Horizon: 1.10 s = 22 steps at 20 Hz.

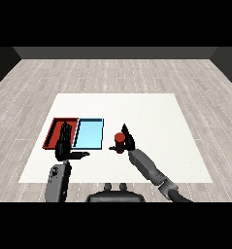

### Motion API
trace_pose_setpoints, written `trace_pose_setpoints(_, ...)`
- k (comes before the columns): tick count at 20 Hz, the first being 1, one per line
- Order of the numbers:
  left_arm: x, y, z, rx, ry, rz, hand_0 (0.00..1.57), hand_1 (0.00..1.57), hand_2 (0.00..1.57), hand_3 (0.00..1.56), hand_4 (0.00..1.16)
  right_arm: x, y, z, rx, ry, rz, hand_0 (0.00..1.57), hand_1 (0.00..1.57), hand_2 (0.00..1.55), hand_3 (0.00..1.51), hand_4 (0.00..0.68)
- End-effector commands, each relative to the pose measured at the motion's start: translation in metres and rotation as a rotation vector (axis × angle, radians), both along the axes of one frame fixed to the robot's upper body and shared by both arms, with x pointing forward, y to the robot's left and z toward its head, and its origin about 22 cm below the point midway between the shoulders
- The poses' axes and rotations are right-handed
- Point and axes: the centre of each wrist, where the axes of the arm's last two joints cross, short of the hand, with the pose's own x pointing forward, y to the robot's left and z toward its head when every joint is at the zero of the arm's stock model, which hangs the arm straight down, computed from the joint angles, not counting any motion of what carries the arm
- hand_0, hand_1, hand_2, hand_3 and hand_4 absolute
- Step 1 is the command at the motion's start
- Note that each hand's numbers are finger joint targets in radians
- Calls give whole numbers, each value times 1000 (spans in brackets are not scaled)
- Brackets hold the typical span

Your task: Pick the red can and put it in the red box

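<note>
While left robot hand (64, 146) hangs open, right robot hand (128, 142) is open beside red can (119, 141).

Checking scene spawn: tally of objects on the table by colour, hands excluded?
Red: 2, the red can and the red tray
Light blue: 1, the light blue tray
Total: 3

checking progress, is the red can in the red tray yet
Not yet: the red can stands upright right of the light blue tray, right hand open beside it.
</note>
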Motion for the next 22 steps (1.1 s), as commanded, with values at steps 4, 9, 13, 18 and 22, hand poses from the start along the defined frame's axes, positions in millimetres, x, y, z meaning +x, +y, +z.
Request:
trace_pose_setpoints(4,6,13,-2,15,-11,22,0,0,0,0,0,-4,-2,-11,-118,32,-136,1462,1462,1459,1423,611)
trace_pose_setpoints(9,16,2,-11,1,-14,-9,0,0,0,0,0,-19,2,-19,-143,27,-134,1467,1467,1450,1400,595)
trace_pose_setpoints(13,7,-1,6,0,11,8,0,0,0,0,0,-8,5,-13,-176,1,-105,1476,1476,1444,1389,598)
trace_pose_setpoints(18,6,-10,0,5,15,-32,0,0,0,0,0,-12,9,23,-188,-65,-105,1438,1438,1437,1373,607)
trace_pose_setpoints(22,10,-8,-2,22,12,-46,0,0,0,0,0,-4,11,46,-194,-145,-102,1424,1424,1432,1370,616)
